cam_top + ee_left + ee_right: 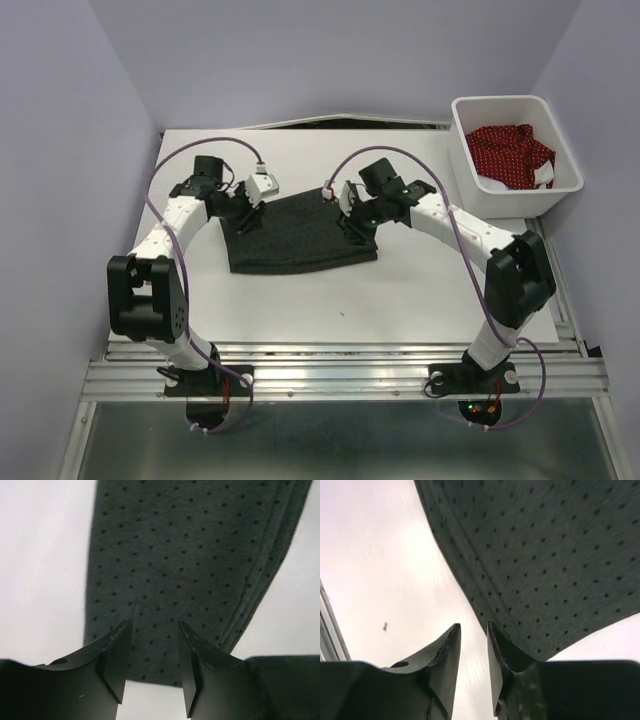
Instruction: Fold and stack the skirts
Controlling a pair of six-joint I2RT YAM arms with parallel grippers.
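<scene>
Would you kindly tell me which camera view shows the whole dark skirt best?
The top external view: the dark skirt shows nearly its full outline there. The left wrist view gives only one end with layered edges; the right wrist view only a corner.

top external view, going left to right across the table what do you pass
left gripper → dark skirt → right gripper → white bin, with the red skirt lying inside it
</scene>
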